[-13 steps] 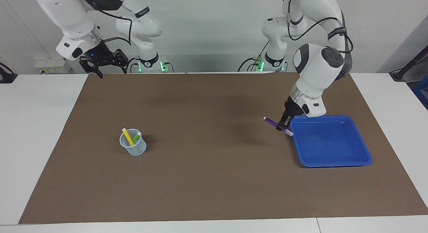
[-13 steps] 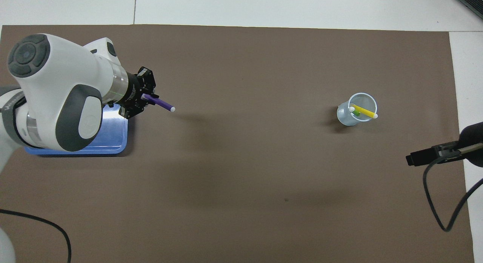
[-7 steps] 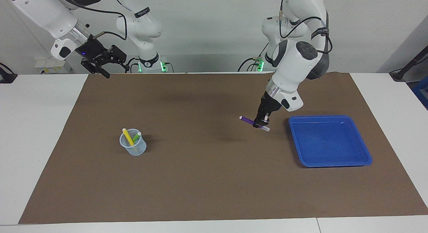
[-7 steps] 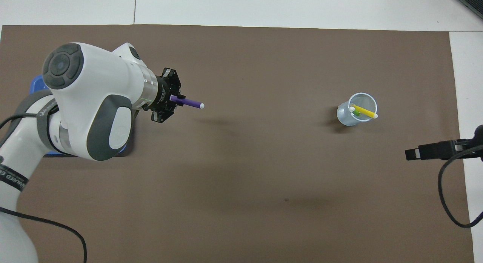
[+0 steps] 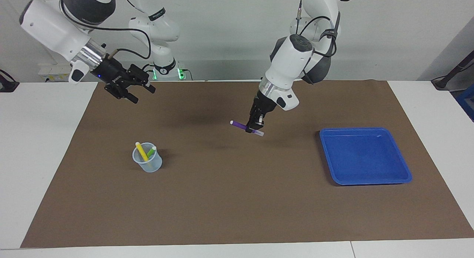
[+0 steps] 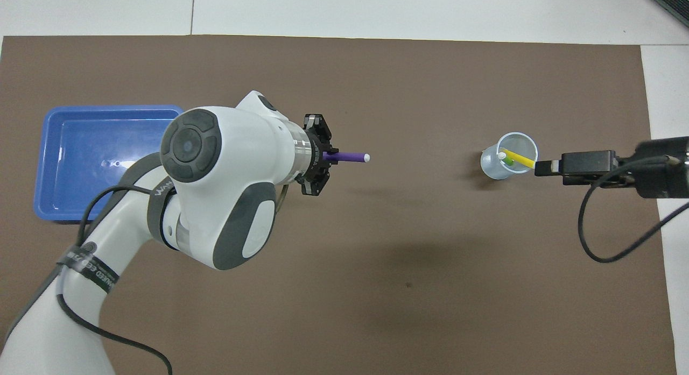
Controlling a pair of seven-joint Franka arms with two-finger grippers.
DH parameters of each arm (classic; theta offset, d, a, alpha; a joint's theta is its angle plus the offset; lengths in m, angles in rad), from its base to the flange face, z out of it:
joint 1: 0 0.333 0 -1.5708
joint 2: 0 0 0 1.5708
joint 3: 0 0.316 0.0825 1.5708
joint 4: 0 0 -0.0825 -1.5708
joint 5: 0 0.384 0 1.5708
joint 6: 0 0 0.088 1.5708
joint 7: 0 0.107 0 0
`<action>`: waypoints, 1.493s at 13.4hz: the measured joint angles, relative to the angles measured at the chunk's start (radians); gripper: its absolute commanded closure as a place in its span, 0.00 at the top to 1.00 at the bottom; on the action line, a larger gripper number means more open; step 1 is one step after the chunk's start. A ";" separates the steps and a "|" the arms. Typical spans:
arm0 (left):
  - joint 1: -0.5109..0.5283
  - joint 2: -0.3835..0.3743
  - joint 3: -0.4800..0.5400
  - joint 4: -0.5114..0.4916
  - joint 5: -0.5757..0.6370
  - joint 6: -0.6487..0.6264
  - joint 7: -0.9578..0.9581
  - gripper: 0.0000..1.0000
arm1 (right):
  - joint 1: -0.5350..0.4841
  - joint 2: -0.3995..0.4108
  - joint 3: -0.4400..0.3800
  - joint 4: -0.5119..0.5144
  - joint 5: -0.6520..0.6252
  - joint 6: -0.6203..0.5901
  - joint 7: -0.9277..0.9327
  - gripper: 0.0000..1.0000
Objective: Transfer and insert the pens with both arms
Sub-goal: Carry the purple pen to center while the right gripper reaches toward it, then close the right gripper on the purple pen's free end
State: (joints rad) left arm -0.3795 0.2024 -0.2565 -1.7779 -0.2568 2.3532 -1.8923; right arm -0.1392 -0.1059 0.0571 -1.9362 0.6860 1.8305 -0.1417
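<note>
My left gripper (image 5: 255, 129) (image 6: 322, 158) is shut on the purple pen (image 5: 240, 125) (image 6: 349, 157), which it holds roughly level above the middle of the brown mat, its white tip pointing toward the right arm's end. A clear cup (image 5: 147, 163) (image 6: 506, 168) stands on the mat toward the right arm's end. Inside it lean the yellow pen (image 5: 141, 151) (image 6: 519, 159) and the green pen (image 5: 151, 152) (image 6: 508, 161). My right gripper (image 5: 140, 94) hangs open and holds nothing, above the mat near the cup.
A blue tray (image 5: 364, 156) (image 6: 91, 165) with nothing in it lies on the mat toward the left arm's end. The brown mat (image 5: 237, 198) covers most of the white table. A black cable (image 6: 608, 240) hangs from the right wrist.
My left gripper has carried the purple pen from the tray's edge to the middle of the mat. My right gripper, open throughout, has swung out over the mat toward the cup.
</note>
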 measured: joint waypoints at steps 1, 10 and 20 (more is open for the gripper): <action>-0.020 0.002 0.000 0.000 -0.001 0.026 -0.027 0.00 | 0.039 0.019 0.001 -0.004 0.016 0.046 0.022 1.00; -0.136 0.023 0.002 -0.017 -0.004 0.261 -0.175 0.00 | 0.263 0.053 0.006 -0.055 0.049 0.217 0.080 0.68; -0.187 0.024 0.001 -0.027 -0.004 0.302 -0.175 0.00 | 0.263 0.053 0.002 -0.056 0.049 0.235 0.080 0.55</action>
State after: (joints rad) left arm -0.5661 0.2260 -0.2555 -1.8054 -0.2609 2.6557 -2.0676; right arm 0.1238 -0.0530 0.0595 -1.9925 0.7354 2.0656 -0.0621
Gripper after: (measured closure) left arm 0.828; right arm 0.419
